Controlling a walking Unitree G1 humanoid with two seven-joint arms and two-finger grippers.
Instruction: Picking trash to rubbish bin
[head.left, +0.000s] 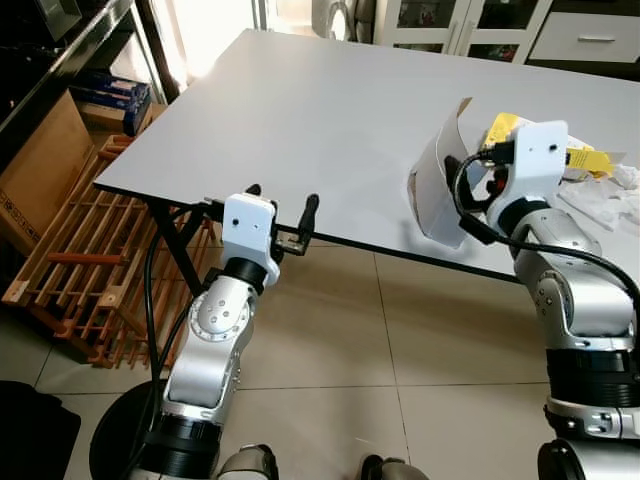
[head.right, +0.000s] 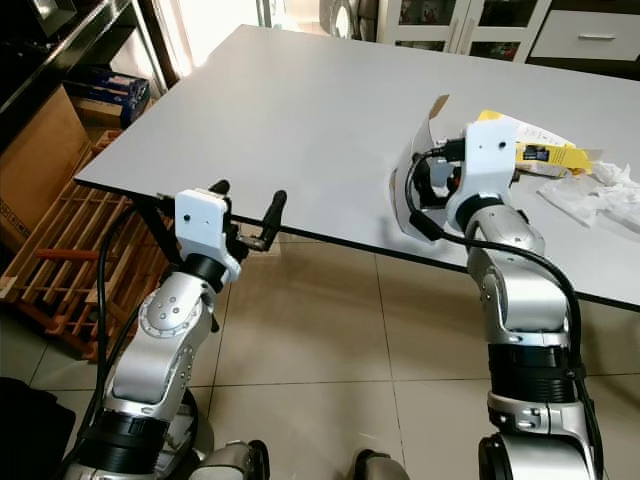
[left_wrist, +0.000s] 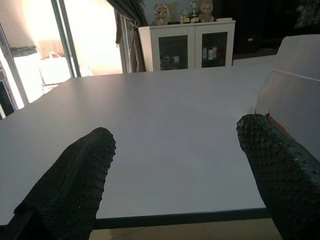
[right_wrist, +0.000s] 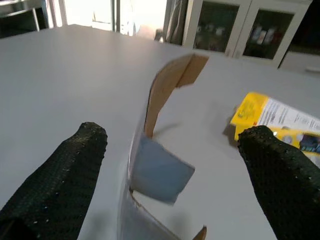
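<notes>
Right tool, fingers spread, straddles bent cardboard; yellow packet print perhaps too small to read.

The robot's two arms are built of rounded silver metal segments joined by dark black bands, with a ring of small screws around a round joint cap on the left forearm. Each wrist ends in a boxy white plastic housing with small dark screw holes in the middle of its face. A thick black cable loops out from the right wrist housing and runs back along the arm; another black cable trails down beside the left arm. The left gripper and the right gripper each carry two long black fingers, their pads covered in a fine dotted rubber texture with rounded tips.
</notes>
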